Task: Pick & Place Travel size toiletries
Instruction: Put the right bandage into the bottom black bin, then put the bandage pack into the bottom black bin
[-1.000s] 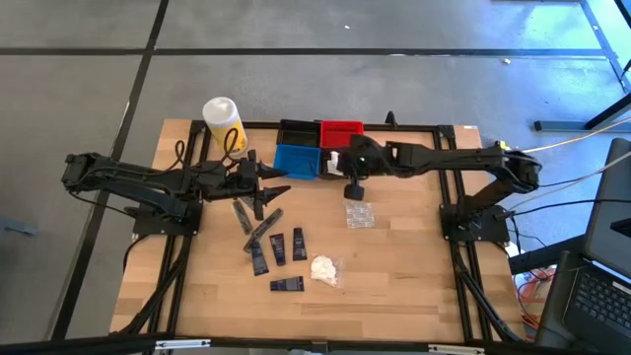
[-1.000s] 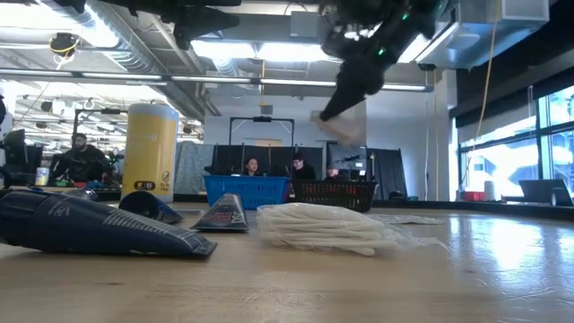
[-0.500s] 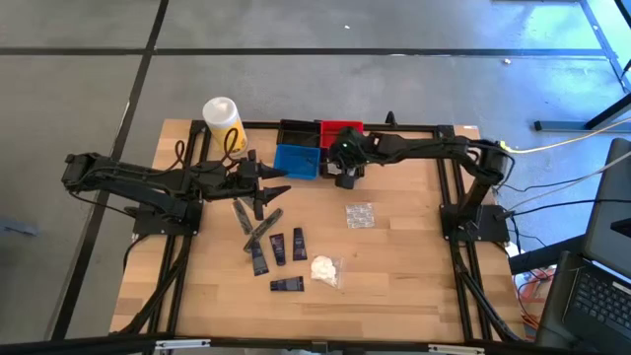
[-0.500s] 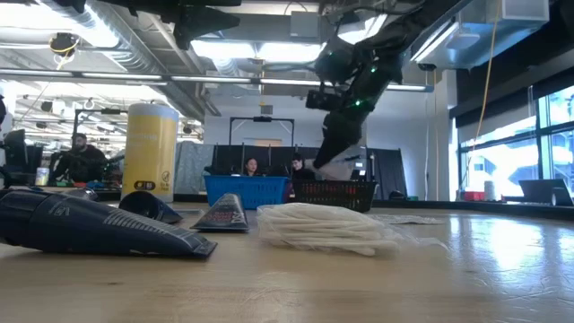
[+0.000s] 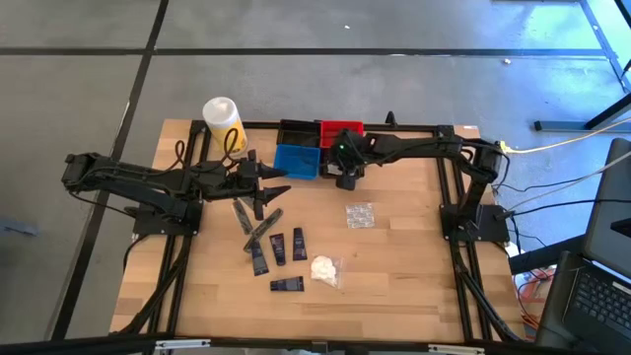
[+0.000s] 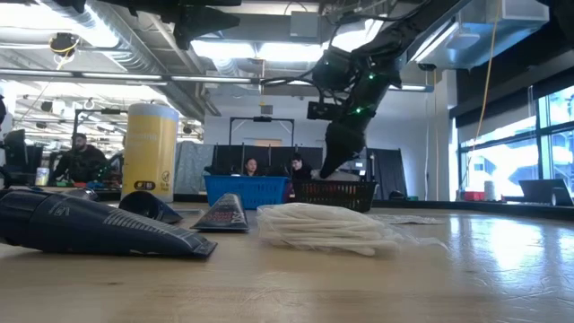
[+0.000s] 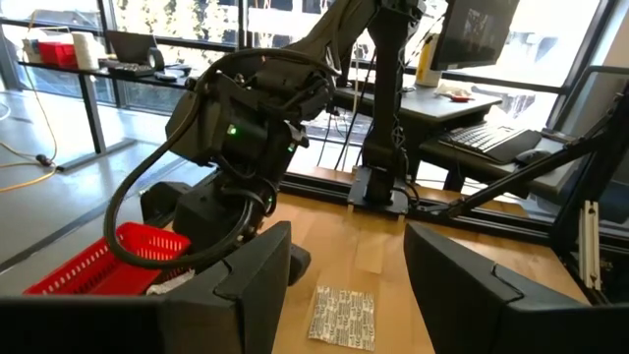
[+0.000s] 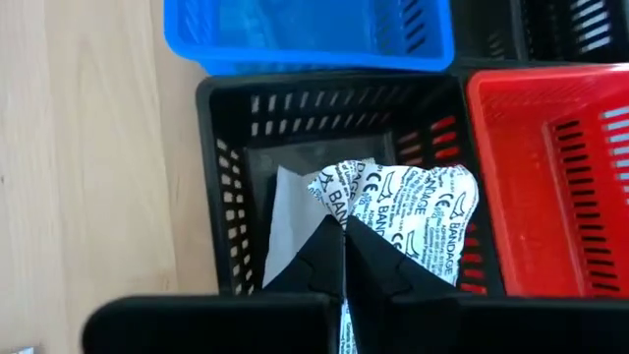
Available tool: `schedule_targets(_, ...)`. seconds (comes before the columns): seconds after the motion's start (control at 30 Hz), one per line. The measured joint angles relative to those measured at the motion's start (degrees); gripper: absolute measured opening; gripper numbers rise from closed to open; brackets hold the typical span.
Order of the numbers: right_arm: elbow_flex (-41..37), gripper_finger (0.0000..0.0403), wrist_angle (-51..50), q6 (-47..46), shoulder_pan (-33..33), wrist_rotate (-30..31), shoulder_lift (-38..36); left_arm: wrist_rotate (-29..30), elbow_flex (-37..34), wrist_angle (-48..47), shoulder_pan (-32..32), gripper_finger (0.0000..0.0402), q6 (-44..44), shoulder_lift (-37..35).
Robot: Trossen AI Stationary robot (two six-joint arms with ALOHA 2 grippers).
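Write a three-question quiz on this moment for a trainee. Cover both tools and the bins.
1. True or false: the right tool is shut on a bandage packet.
2. Which bin lies directly under that packet? A. the blue bin. B. the black bin. C. the red bin.
3. Fill in the blank: the left tool, over the table beside the dark tubes, has its fingers ____ and holds nothing.

Key: 1 true; 2 B; 3 open.
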State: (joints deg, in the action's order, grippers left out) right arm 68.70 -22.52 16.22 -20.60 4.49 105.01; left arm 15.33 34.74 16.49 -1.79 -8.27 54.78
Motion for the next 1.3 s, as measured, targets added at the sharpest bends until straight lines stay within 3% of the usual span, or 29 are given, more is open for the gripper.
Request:
schedule_targets(0.37,-0.02,0.0016,-0.7,-0.41,0.0,1.02,0.2,0.02,0.0,0.0,-0.01,0.0196,0.0,0.0)
schedule_targets(1.0,-0.02,0.018,-0.61,-0.34,0.61,0.85,0.2,0.01,0.0,0.0,0.0,0.0196,0.0,0.0)
schedule_targets(1.3,-0.02,0.0174,-0.37,-0.32,0.59,1.05,0.2,0.02,0.0,0.0,-0.01,0.0196,0.0,0.0)
